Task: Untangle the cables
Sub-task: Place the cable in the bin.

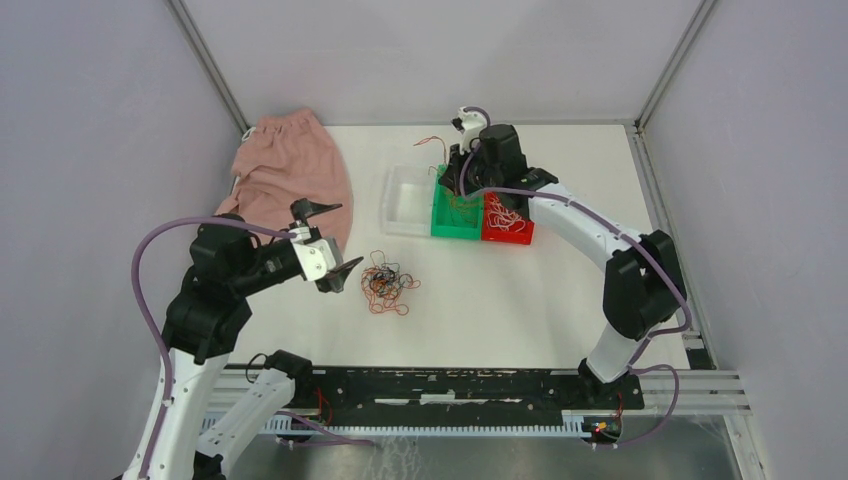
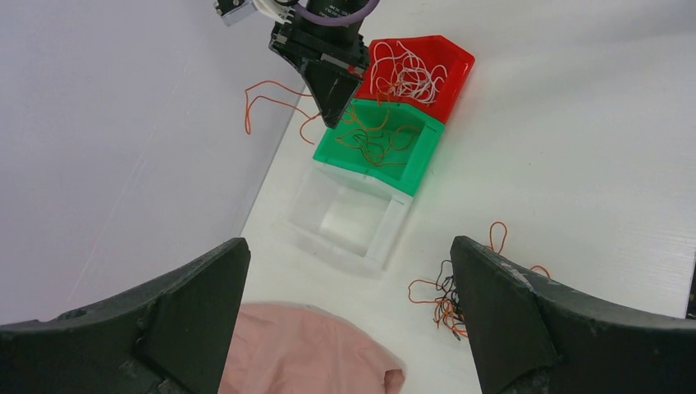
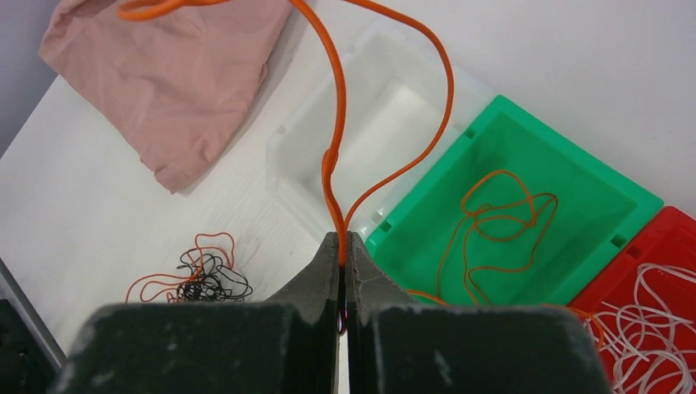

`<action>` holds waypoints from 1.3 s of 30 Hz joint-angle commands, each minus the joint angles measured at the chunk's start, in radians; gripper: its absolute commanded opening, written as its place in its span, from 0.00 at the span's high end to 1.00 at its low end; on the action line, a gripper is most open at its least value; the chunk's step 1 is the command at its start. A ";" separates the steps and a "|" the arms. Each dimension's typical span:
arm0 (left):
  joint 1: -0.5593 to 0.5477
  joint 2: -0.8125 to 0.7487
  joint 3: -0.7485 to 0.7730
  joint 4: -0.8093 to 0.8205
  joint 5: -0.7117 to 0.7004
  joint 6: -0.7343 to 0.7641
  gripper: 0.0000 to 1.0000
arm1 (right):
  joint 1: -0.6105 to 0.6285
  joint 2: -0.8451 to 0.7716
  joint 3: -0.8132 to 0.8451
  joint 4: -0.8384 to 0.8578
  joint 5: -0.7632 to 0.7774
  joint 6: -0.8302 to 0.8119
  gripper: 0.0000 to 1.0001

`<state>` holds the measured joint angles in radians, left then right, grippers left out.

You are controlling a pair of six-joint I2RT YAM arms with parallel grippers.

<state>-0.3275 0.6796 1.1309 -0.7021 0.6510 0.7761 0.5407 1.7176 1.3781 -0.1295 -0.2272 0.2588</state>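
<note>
- Counter (image 1: 520,300), white: carries every item below.
- Pink cloth (image 1: 290,175): crumpled, far-left corner.
- Left gripper (image 1: 340,238): jaws spread wide, holding nothing, high above the counter.
- Right gripper (image 3: 343,246): pinched together on a single orange cable (image 3: 329,160), above the bins.
- Clear bin (image 1: 408,200), green bin (image 1: 455,231), red bin (image 1: 507,238): one touching row.
- Tangle of orange and black cables (image 1: 388,283): mid-counter.
- Loose orange cables (image 3: 501,220): in green bin.
- White cables (image 2: 402,74): in red bin.

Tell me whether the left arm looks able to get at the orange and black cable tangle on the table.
Probably yes. The left gripper is open and empty high above the table, well clear of the tangle. The right gripper is off by the green bin, shut on an orange cable.
</note>
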 commanded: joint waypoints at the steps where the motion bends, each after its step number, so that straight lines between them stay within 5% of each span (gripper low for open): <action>1: -0.002 0.000 0.037 0.012 0.001 0.023 0.01 | 0.001 -0.015 0.075 0.091 -0.043 0.026 0.99; 14: -0.002 -0.002 0.047 0.034 0.006 0.013 0.01 | 0.000 -0.143 0.192 0.033 -0.010 -0.046 0.99; 34: -0.002 -0.009 0.052 0.036 -0.004 0.009 0.01 | -0.015 0.056 0.027 0.090 -0.057 0.137 0.99; 39: -0.002 -0.010 0.047 0.036 -0.003 0.013 0.01 | -0.028 0.121 0.084 -0.090 0.086 0.143 0.99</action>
<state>-0.3275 0.6758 1.1473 -0.7010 0.6521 0.7761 0.5274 1.8084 1.3968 -0.1181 -0.2581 0.3820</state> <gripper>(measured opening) 0.993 0.018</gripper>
